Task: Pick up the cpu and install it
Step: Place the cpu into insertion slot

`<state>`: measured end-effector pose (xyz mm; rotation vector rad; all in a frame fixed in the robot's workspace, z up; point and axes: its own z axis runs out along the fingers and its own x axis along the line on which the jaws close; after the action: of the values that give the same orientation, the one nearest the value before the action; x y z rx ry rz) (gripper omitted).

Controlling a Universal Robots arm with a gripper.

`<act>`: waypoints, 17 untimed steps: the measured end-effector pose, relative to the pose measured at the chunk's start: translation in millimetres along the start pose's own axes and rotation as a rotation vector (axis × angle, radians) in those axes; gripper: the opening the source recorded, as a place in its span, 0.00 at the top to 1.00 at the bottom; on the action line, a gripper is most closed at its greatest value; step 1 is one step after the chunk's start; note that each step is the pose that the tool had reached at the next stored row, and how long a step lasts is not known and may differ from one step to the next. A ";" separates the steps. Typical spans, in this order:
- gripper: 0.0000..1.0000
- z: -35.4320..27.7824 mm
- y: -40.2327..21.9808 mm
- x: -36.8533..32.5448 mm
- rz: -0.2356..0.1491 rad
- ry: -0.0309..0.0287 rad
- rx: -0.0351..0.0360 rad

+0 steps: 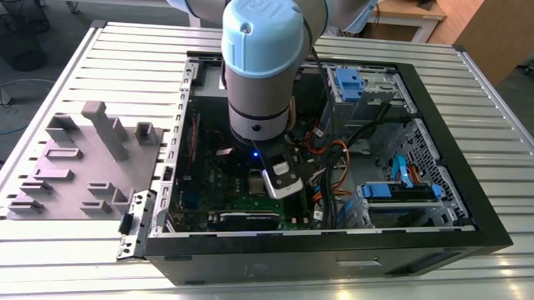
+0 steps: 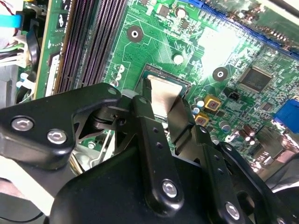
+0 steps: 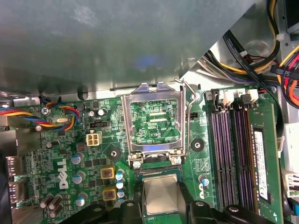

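Note:
The cpu is a small flat silver square, and my gripper is shut on it, one black finger on each side. In the first wrist view the cpu sits low between the fingers, right over the dark socket rim on the green circuit board. Whether it rests fully in the socket I cannot tell. The silver socket frame stands swung open just beyond it, its wire lever raised. In the exterior view the gripper reaches down into the open computer case.
Dark memory slots run alongside the socket. Bundled orange and black cables hang near the arm on the exterior view's right. A grey plastic fixture with blocks lies outside the case on the exterior view's left, on the slatted metal table.

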<state>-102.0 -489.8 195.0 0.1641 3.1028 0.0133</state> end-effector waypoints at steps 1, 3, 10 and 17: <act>0.59 0.0 0.0 0.0 -0.002 0.0000 -0.0002; 0.59 0.0 0.0 0.0 -0.003 0.0001 -0.0002; 0.59 0.4 -0.7 0.0 0.021 -0.0001 0.0010; 0.59 2.6 -0.8 0.1 0.018 0.0000 0.0013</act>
<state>-102.0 -490.6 192.4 0.1925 3.1013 0.0117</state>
